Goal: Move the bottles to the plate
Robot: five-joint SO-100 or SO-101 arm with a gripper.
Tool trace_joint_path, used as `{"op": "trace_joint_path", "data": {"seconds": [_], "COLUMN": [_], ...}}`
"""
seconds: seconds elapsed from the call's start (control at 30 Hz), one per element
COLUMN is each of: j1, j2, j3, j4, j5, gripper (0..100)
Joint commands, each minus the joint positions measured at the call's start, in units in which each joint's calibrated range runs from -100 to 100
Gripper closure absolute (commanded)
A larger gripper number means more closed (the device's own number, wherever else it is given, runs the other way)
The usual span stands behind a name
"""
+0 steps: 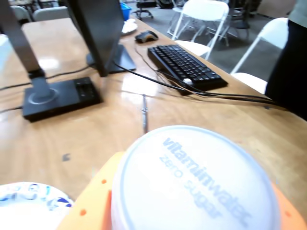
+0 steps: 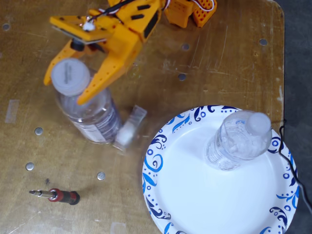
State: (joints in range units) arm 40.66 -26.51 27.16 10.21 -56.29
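My orange gripper (image 2: pixel 64 91) is shut on a clear bottle (image 2: pixel 92 117) just below its wide white cap (image 2: pixel 70 77), at the left of the fixed view. In the wrist view that cap (image 1: pixel 196 182), printed "vitaminwater zero sugar", fills the bottom between the orange fingers (image 1: pixel 91 201). A second clear bottle (image 2: pixel 239 139) with a white cap stands on the right part of the blue-swirl white plate (image 2: pixel 161 161). The plate's rim also shows at the lower left of the wrist view (image 1: pixel 29 199). The held bottle is left of the plate, apart from it.
A small clear wrapper with a white thing inside lies between the held bottle and the plate. A red-handled screwdriver (image 2: pixel 56 196) lies at the lower left. Beyond, the wrist view shows monitor stands (image 1: pixel 60 98), a keyboard (image 1: pixel 187 64), cables and folding chairs.
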Motion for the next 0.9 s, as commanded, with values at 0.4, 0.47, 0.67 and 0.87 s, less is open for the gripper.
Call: {"op": "trace_joint_path", "data": {"seconds": [0.4, 0.47, 0.67, 0.87], "j1": [-16.3, -17.3, -20.4, -22.0], "j2": [12.2, 13.2, 14.0, 16.6], "j3": [-21.2, -21.8, -21.5, -20.9], "j4": [3.5, 3.5, 3.5, 4.1], "j5": [-2.3, -2.2, -2.3, -2.1], "gripper": [87, 87, 87, 87]}}
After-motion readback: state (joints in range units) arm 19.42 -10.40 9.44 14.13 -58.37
